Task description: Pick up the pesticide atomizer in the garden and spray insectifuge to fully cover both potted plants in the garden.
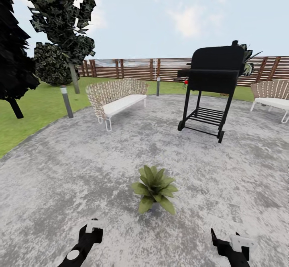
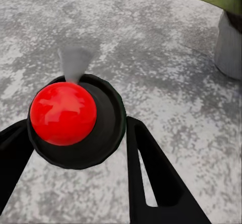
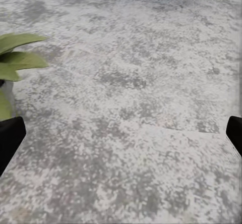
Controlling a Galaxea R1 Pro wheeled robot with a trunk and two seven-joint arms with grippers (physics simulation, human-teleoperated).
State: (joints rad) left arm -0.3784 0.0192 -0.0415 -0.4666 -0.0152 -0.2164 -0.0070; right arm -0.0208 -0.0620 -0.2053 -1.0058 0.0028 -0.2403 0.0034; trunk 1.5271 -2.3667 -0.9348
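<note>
Clamped in the left end effector: pesticide atomizer. Right end effector spread wide. Potted plant just ahead on the patio.

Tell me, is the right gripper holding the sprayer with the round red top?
No, the right gripper is open and empty; the red-topped sprayer sits in the left gripper.

Mottled rough stone patio

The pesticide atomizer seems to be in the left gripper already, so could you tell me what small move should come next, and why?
Probably swing the left gripper toward the potted plant and aim the nozzle at its leaves. The pesticide atomizer sits between the fingers with a faint mist rising over bare patio, while the leaves show no whitish specks.
</note>
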